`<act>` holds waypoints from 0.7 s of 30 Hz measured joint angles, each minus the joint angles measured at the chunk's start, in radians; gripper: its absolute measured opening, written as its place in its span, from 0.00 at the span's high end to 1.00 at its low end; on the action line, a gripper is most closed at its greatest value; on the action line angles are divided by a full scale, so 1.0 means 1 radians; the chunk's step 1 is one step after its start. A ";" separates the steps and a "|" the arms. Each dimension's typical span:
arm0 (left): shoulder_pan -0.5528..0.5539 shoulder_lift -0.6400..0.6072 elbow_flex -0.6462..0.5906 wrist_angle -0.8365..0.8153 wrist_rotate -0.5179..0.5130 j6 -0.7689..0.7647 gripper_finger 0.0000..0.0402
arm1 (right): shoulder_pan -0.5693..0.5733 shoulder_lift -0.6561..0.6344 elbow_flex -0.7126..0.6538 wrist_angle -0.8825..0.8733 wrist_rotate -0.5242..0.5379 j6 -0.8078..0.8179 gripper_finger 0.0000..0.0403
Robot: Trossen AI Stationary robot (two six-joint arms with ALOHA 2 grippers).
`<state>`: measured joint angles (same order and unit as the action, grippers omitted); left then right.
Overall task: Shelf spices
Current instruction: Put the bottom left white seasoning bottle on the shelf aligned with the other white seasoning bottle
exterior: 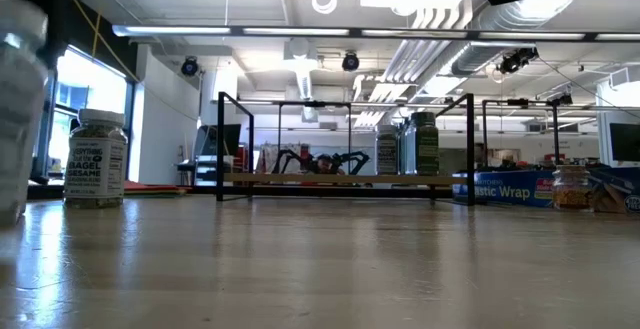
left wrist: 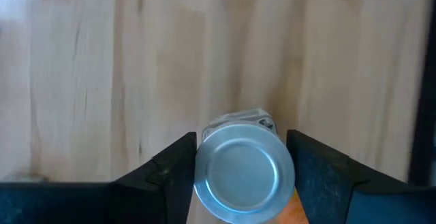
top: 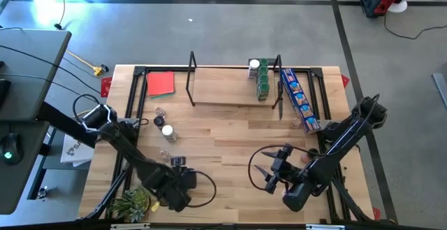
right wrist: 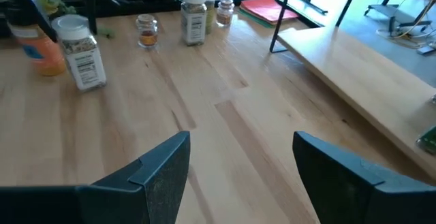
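My left gripper (top: pixel 174 162) is near the table's front left, pointing down, shut on a spice jar with a silvery lid (left wrist: pixel 244 173). Several more spice jars (top: pixel 159 121) stand loose on the table at the left, and they also show in the right wrist view (right wrist: pixel 194 16). The shelf (top: pixel 230 94) stands at the far side, and several jars (top: pixel 262 82) stand on its board at the right end. They also show in the low view (exterior: pixel 425 144). My right gripper (top: pixel 267 175) is open and empty above the table's front right (right wrist: pixel 238 163). My left gripper has the jar's round top between its two fingers, one finger (left wrist: pixel 174 173) on each side of the lid's rim (left wrist: pixel 201 176). The fingers come from above, pointing down. The jar is upright. I cannot tell whether its base is on the table.
A long blue box (top: pixel 300 101) lies right of the shelf. A red flat thing (top: pixel 160 83) lies at the far left. A small green plant (top: pixel 133 203) sits at the front left corner. An orange-filled jar (right wrist: pixel 42 54) stands below my left arm. Bare wood lies between the arms and the shelf.
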<state>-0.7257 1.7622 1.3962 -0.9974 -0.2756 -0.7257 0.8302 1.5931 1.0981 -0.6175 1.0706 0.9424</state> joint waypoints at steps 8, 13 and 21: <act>0.273 0.000 0.164 0.004 0.047 0.519 0.51 | 0.082 -0.097 0.000 0.001 0.013 0.057 0.37; 0.534 0.000 0.220 0.027 0.092 0.847 0.51 | 0.123 -0.128 0.000 0.004 0.077 0.119 0.37; 0.877 0.000 0.237 0.245 0.260 1.159 0.51 | 0.130 -0.122 0.000 0.055 0.114 0.215 0.37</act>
<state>0.1509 1.7622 1.6337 -0.7525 -0.0155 0.4333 0.9605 1.4708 1.0981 -0.5627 1.1846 1.1575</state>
